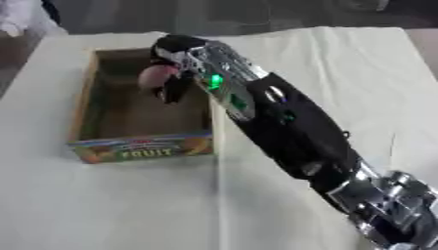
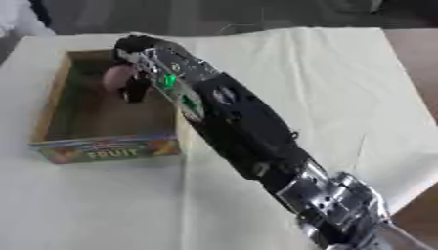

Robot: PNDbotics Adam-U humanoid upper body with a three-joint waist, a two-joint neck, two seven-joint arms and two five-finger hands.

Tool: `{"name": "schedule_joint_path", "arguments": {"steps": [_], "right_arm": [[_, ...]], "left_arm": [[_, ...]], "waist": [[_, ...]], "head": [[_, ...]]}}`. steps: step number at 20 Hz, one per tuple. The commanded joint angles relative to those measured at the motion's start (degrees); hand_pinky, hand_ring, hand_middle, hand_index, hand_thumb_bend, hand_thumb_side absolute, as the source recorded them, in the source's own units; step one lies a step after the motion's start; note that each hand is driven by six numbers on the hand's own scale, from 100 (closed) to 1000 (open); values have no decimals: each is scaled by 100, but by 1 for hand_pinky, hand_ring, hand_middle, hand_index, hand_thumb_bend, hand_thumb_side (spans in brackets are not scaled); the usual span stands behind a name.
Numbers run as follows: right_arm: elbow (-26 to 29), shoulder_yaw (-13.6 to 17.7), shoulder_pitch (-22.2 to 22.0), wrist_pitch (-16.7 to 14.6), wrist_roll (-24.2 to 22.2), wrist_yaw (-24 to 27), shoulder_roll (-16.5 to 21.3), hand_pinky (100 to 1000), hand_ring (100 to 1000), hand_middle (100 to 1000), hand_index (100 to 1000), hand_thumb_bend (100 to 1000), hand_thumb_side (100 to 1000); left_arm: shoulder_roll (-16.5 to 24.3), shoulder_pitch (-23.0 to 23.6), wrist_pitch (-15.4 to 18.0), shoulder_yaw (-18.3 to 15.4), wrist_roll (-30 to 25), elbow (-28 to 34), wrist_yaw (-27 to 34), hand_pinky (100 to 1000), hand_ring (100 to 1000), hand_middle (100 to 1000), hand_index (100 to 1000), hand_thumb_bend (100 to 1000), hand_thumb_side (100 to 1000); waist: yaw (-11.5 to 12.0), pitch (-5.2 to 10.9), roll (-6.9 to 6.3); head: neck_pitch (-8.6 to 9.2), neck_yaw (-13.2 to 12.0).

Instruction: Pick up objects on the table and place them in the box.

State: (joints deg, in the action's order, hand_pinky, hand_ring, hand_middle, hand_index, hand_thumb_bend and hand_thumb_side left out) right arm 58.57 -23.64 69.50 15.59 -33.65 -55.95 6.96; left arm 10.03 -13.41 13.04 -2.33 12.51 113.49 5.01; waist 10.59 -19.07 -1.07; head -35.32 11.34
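My right arm reaches from the lower right across the table to the cardboard box, whose front wall reads FRUIT. My right hand hangs over the box's far right part, fingers curled down around a small pink rounded object. The object is held above the box floor, inside the box's outline. The box floor that shows is bare brown cardboard. My left hand is not in either view.
A cream cloth covers the table, with creases running toward the front edge. A bare brown table corner shows at the lower right. A dark floor lies beyond the far edge.
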Motion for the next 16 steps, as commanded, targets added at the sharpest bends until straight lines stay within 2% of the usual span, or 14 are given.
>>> {"name": "schedule_joint_path", "arguments": {"steps": [1,5,12,13,14,16], "right_arm": [[-204,97,184,-150,-27,-145,-79,732,780,570,470,100,100],[-458,194,191,-285,-74,-232,-172,746,807,668,510,100,100],[-768,306,197,-449,-56,-373,-253,765,839,742,645,100,100],[-788,314,200,-485,-95,-363,-258,770,847,754,692,135,100],[-803,321,203,-520,-146,-352,-261,774,854,765,718,231,100],[-822,330,208,-573,-245,-347,-262,779,859,777,759,299,100]], "left_arm": [[54,-66,5,16,-32,110,31,735,595,610,818,100,617],[52,-72,3,21,-31,110,37,735,595,610,817,100,616],[47,-74,1,21,-36,110,37,735,595,609,817,100,616],[47,-73,0,20,-35,110,37,735,595,609,817,100,616],[46,-74,-2,21,-35,110,37,735,595,609,817,100,616],[45,-75,-3,24,-39,110,38,735,595,609,817,100,616]], "waist": [[17,97,-18],[29,89,-18],[39,77,-11],[38,76,-11],[37,76,-10],[34,76,-9]], "head": [[55,29],[66,-2],[67,-5],[68,-6],[68,-5],[69,-5]]}}
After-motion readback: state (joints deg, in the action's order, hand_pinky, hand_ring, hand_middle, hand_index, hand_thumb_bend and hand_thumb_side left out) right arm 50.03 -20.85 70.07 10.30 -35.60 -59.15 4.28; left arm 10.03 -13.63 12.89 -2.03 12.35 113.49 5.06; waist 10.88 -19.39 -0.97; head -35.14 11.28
